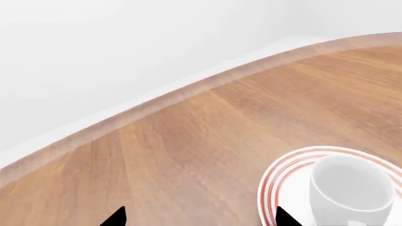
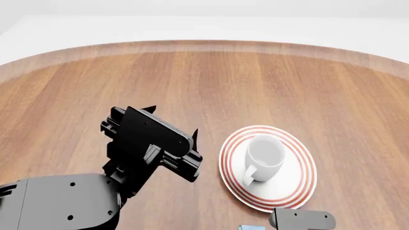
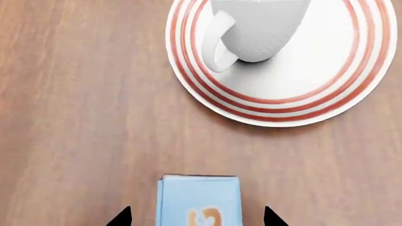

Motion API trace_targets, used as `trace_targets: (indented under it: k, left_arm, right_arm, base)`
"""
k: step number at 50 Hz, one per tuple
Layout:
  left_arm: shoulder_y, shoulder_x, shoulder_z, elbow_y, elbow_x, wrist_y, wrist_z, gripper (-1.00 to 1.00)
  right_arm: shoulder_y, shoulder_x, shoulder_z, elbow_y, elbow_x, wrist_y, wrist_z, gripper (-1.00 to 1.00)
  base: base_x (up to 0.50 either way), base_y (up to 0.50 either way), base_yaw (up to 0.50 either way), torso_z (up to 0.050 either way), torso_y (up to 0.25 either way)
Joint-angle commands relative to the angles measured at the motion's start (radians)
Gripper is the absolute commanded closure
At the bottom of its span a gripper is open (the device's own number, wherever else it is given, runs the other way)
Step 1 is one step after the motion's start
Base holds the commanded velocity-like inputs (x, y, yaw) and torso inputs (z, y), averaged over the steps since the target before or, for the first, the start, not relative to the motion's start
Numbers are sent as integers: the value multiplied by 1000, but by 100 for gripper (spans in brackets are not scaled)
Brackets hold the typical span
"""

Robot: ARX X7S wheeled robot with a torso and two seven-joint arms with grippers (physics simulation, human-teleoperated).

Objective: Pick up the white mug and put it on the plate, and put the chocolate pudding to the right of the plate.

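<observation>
White mug point(image 2: 266, 156) upright on plate point(image 2: 300, 184), done. Chocolate pudding point(image 3: 198, 200) at plate's 6 o'clock, between spread fingers of right gripper point(image 3: 196, 217), ungripped. We judge carton light, crushable: pinch flat sides. Left gripper point(image 1: 197, 217) open, empty.
</observation>
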Motion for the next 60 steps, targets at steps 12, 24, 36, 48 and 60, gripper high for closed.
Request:
trace_targets:
  k: [12, 24, 36, 48, 60]
  left_arm:
    - [22, 0, 0, -11, 9, 13, 4, -100]
    - [31, 1, 0, -22, 18, 20, 10, -100]
    - [32, 2, -2, -23, 18, 17, 10, -100]
    - [33, -4, -4, -15, 20, 16, 6, -100]
    - [24, -14, -10, -4, 15, 8, 2, -100]
  right_arm:
    - [-55, 4, -17, 56, -127, -20, -127, -100]
    - [-67, 4, -44, 87, -174, -29, -181, -100]
    - [-56, 22, -88, 68, -267, -30, -235, 100]
    - [-35, 52, -113, 36, -306, -30, -252, 100]
    - [101, 205, -33, -68, 102, -39, 14, 100]
  base:
    - [0, 0, 0, 0, 0]
    - [0, 0, 0, 0, 0]
    - [0, 0, 0, 0, 0]
    - [0, 0, 0, 0, 0]
    - [0, 0, 0, 0, 0]
